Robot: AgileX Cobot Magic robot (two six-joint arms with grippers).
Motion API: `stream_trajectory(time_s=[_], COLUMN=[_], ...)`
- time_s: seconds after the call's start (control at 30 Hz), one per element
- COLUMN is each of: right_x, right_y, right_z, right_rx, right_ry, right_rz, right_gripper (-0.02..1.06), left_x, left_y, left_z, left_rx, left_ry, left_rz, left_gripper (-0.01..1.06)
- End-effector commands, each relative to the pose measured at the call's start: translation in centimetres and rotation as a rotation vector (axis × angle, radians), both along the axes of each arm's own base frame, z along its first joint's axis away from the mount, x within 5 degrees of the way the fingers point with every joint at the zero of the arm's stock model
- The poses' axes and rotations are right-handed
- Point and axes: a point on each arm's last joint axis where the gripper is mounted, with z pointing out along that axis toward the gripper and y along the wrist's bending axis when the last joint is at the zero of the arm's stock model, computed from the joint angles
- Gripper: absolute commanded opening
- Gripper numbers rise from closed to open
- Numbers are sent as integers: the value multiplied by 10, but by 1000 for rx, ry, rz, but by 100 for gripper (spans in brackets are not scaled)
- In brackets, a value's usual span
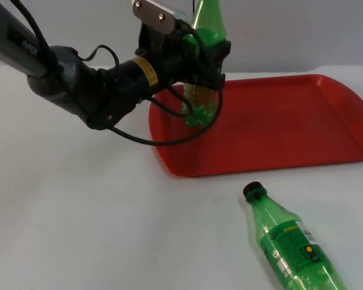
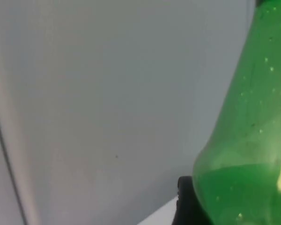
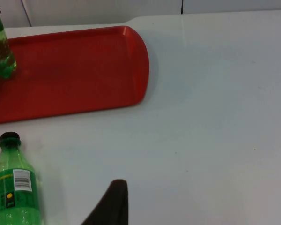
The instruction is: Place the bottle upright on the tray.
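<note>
Nearest us, a second green bottle [image 1: 293, 241] lies on the table [image 1: 78, 229]; our left gripper [image 1: 207, 57] clamps another bottle [image 1: 202, 90] upright on the red tray [image 1: 290, 127].

lighting: even, bright, diffuse. soft shadow is cast beneath the left arm [image 1: 78, 84] towards 6 o'clock on the table [image 1: 78, 229]. the green bottle [image 2: 253, 154] is rendered blurred.
</note>
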Motion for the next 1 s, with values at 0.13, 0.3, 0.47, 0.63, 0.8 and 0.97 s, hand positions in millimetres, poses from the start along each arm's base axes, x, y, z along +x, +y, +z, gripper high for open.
stream_trajectory(time_s=[0.13,0.3,0.47,0.63,0.8,0.97], right_x=[0,0,0,0,0,0], right_y=[0,0,0,0,0,0], right_z=[-2,-2,-2,-2,-2,-2], right_rx=[-2,-2,-2,-2,-2,-2], right_ry=[2,2,2,2,2,2], right_rz=[-4,-4,-4,-4,-4,-4], right_gripper=[105,105,105,105,105,105], left_x=[-2,-3,-3,-3,-3,-3], left_y=[-8,-8,-8,-8,-8,-8], left_z=[-6,-7,-7,-7,-7,-7], left_rx=[-9,-3,-10,-10,-10,-10], left_ry=[-4,-2,5,5,5,5], left_rz=[-45,-50,-50,-51,-51,-51], left_gripper=[0,0,22,63,85,87])
